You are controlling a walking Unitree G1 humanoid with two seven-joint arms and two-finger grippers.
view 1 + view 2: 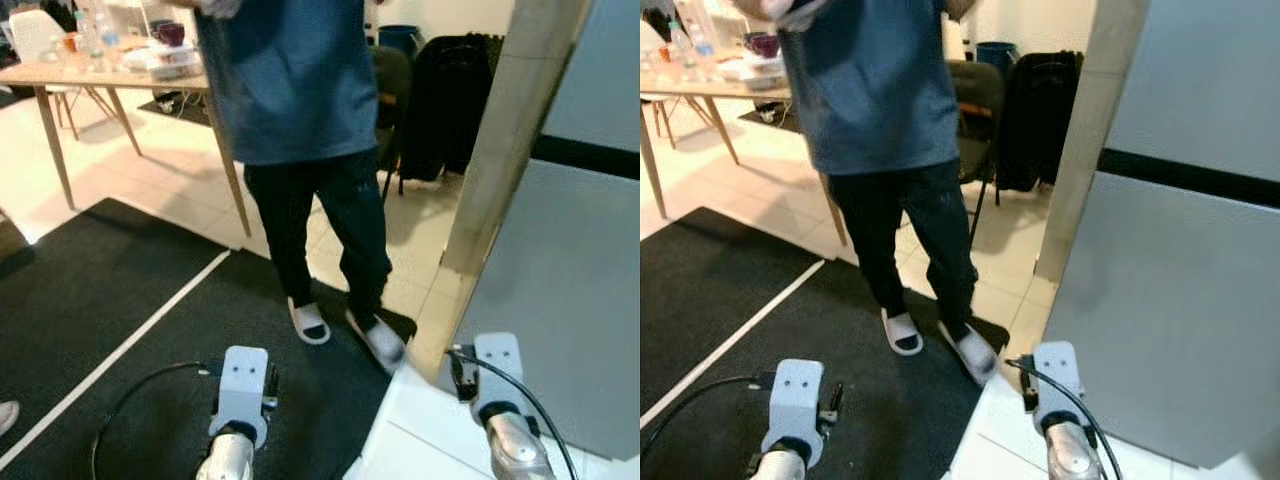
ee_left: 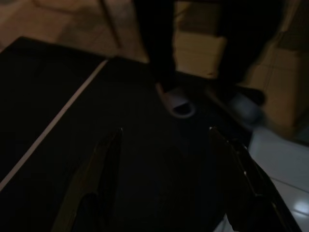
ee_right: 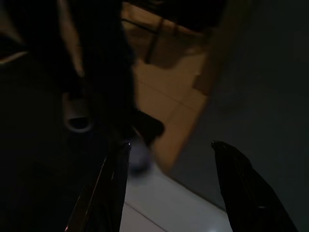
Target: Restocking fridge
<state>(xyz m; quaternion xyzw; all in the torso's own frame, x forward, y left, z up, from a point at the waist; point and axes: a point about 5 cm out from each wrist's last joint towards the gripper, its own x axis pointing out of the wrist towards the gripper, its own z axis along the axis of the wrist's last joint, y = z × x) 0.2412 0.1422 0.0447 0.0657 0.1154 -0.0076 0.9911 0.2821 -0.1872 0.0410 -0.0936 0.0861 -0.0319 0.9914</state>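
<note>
The grey fridge (image 1: 570, 300) stands at my right with its doors closed; a dark band runs across it between upper and lower door. Both my arms hang low in front of me. My left gripper (image 2: 164, 159) is open over the black mat, nothing between its fingers. My right gripper (image 3: 171, 164) is open too, empty, pointing at the floor beside the fridge's lower corner. The wrists show in the head views as white housings, the left wrist (image 1: 243, 385) and the right wrist (image 1: 497, 375).
A person (image 1: 300, 130) in a blue shirt, dark trousers and white slippers stands close ahead on the black mat (image 1: 120, 330). A beige pillar (image 1: 505, 150) adjoins the fridge. A wooden table (image 1: 90, 75) with bottles and a bowl stands back left; a chair with a dark jacket (image 1: 455, 95) stands behind.
</note>
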